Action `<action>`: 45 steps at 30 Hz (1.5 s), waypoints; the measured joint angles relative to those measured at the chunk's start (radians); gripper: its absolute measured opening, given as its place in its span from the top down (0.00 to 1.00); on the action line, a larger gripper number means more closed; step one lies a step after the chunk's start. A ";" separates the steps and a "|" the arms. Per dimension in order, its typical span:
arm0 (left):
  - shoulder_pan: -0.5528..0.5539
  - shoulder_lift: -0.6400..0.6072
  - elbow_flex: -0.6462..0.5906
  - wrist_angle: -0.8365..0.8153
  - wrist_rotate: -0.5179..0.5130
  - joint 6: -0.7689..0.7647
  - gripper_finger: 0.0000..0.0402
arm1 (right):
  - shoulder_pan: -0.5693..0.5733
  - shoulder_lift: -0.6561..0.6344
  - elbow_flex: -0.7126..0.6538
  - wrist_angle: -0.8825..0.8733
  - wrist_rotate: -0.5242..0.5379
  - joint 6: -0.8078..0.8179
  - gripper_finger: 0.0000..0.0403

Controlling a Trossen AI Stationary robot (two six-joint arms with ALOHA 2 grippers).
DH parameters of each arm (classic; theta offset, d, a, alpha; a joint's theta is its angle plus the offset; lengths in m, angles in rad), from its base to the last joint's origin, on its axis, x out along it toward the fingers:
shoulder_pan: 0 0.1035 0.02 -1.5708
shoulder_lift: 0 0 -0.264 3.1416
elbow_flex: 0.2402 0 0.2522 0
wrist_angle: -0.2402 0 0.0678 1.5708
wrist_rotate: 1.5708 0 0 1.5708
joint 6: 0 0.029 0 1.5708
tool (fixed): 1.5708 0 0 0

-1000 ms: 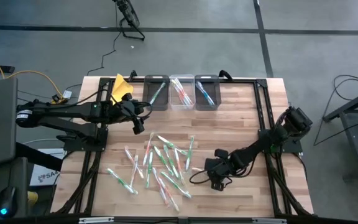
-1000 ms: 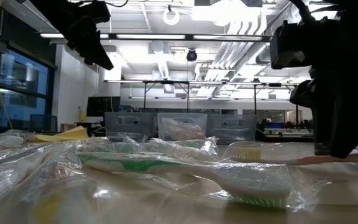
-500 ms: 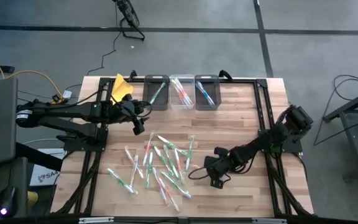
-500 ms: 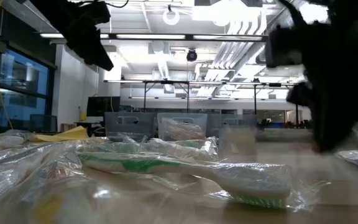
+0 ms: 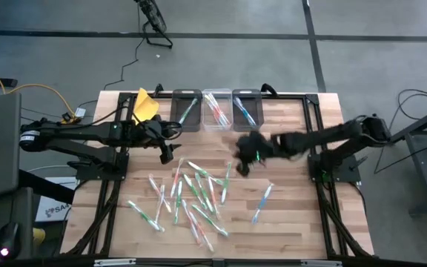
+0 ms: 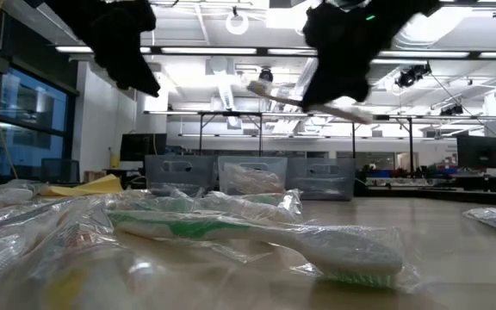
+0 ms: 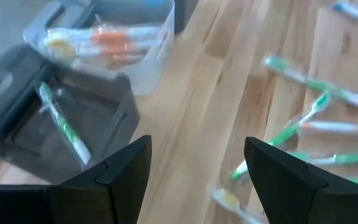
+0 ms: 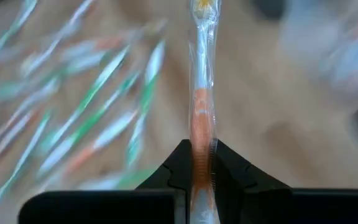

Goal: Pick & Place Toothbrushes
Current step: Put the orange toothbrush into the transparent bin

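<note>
Several wrapped toothbrushes [image 5: 191, 196] lie in a loose pile on the wooden table, and a blue one [image 5: 262, 202] lies alone to the pile's right. My right gripper [image 5: 244, 159] hangs above the table near the bins, shut on an orange-and-white toothbrush [image 8: 201, 93]. That toothbrush also shows high in the low view [image 6: 310, 100]. My left gripper [image 5: 166, 153] hovers open in front of the left bin [image 7: 55, 124], with nothing between its fingers [image 7: 123, 168]. My right gripper pinches the toothbrush's orange handle section [image 8: 200, 144] between its two fingers. The toothbrush reaches forward beyond the fingertips, its bristle head [image 8: 201, 7] farthest out. In the low view it hangs nearly level, lifted clear of the table, inside its clear wrapper.
Three small bins [image 5: 187, 111] [image 5: 216, 110] [image 5: 247, 110] stand in a row at the far edge, each with toothbrushes inside. A yellow cloth [image 5: 144, 105] lies left of them. Bare wood [image 5: 295, 215] lies to the right of the pile.
My right gripper has risen from the table right of the pile and swung toward the far edge and the bins. The orange toothbrush, which lay on the wood, is now lifted clear. The blue toothbrush stays where the arm had been.
</note>
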 joint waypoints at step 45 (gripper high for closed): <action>0.000 0.096 0.000 0.035 -0.056 0.008 0.38 | -0.522 0.564 0.643 -0.259 -0.147 -0.185 0.58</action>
